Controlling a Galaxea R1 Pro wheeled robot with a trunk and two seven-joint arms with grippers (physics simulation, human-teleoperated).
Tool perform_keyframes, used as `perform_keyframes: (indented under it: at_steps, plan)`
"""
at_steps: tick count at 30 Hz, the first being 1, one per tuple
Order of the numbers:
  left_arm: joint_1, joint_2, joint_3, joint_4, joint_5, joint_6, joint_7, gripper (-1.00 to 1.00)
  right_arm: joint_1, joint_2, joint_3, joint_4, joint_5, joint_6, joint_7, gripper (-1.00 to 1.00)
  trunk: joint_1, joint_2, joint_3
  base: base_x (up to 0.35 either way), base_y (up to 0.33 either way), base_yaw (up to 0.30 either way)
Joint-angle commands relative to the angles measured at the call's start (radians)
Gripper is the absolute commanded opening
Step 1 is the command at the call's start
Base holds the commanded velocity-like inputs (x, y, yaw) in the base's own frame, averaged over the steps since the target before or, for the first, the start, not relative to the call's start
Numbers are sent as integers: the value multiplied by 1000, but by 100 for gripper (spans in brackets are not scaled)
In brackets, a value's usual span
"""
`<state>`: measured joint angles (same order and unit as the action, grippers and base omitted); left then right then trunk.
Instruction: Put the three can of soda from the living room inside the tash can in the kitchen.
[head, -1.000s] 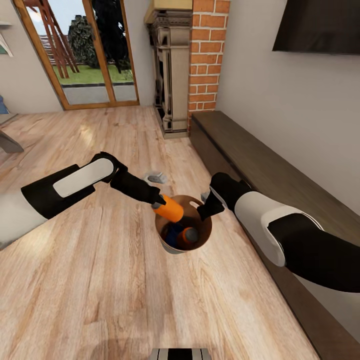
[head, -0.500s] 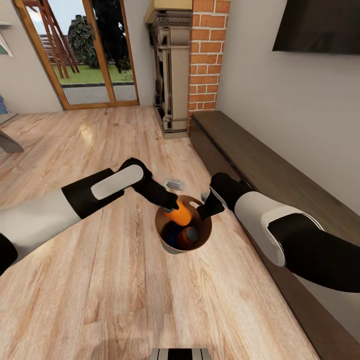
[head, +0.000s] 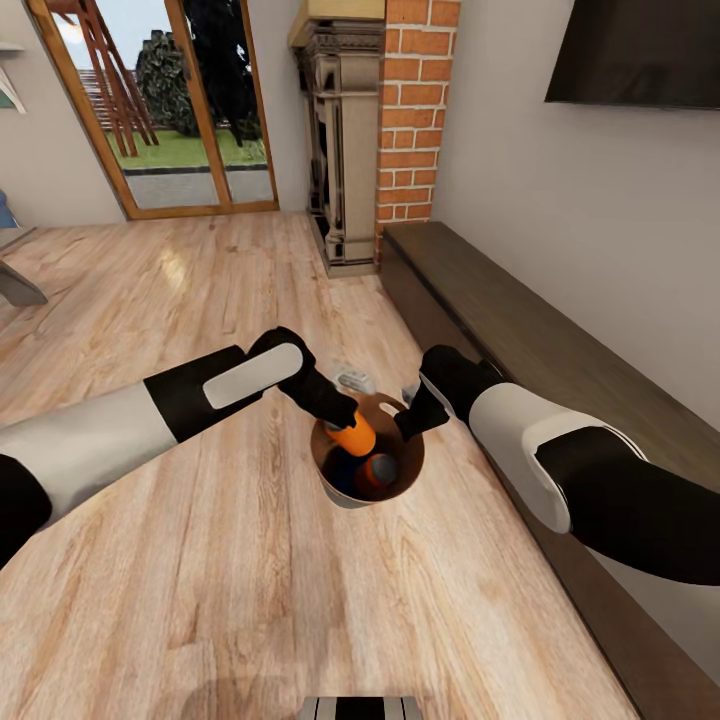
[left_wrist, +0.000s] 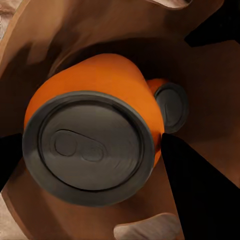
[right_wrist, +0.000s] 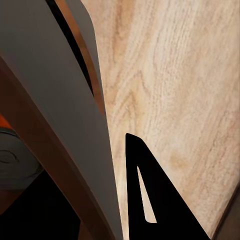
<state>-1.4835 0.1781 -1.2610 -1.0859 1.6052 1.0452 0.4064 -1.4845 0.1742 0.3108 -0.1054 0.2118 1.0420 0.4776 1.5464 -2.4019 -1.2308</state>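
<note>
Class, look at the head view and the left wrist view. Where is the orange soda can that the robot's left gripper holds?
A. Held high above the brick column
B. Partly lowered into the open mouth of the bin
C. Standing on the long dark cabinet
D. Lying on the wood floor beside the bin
B: the left gripper holds the orange can inside the rim of the bin, above another orange can already inside.

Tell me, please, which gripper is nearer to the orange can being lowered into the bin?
Left. The left gripper is shut on the orange can over the bin; the right gripper grips the bin's rim beside it.
</note>
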Motion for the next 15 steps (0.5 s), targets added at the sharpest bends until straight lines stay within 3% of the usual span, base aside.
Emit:
perform_keyframes:
  at_steps: [1,15]
  plan:
    - [0,-3,-5,5,-10,2,0,-100,0,0,-19,0,-31,5,1,-100,0,0,0,0,0,0]
    - [21,-46,-77,95,-13,2,3,-100,1,0,-19,0,-31,5,1,-100,0,0,0,0,0,0]
